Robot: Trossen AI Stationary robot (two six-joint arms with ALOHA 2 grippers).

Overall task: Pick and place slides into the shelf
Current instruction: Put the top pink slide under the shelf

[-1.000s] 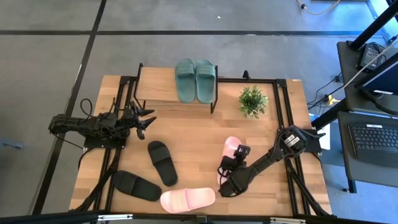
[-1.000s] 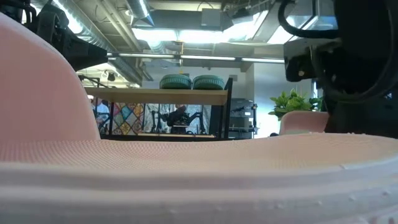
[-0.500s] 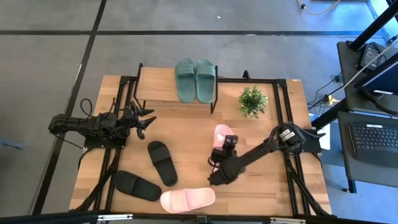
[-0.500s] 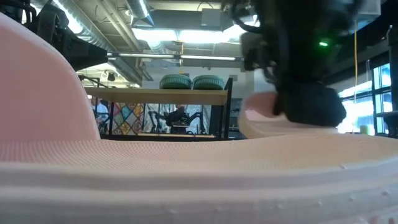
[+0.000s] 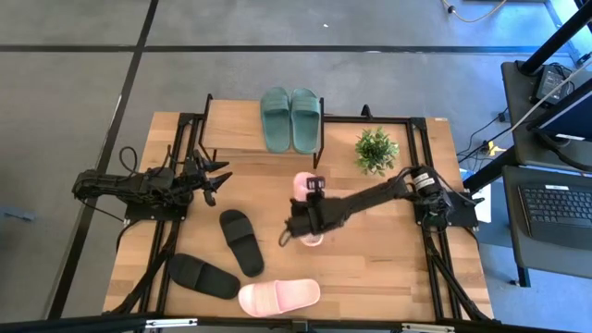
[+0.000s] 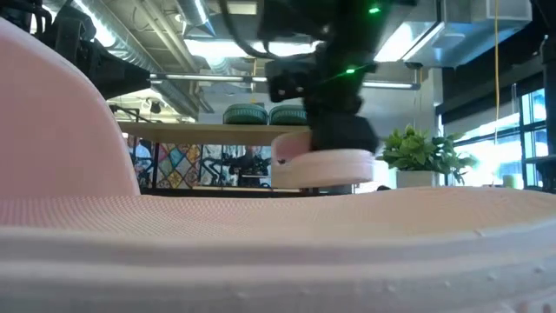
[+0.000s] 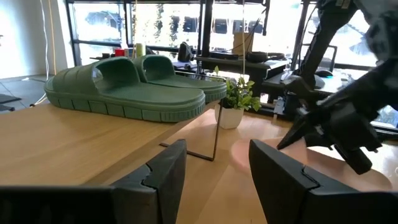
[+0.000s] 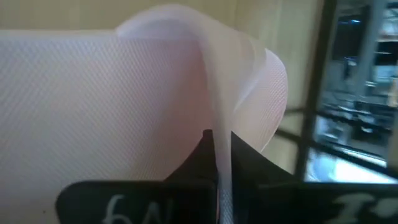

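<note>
— Now, centre of the high frame: we've got the right gripper (image 5: 305, 225) pinched tight on the strap of a pale pink slide (image 5: 307, 189), carried clear of the tabletop (image 5: 388, 268).

— And the shelf (image 5: 236, 129)?

— Upper middle, with the dark green pair (image 5: 290, 117) side by side on its top board. Its pink partner (image 5: 278, 297) lies at the bottom edge; two black slides (image 5: 222, 252) sit lower left.

— The other arm?

— We see the left gripper (image 5: 218, 178) waiting at mid-left, fingers partly open, nothing between them
</note>
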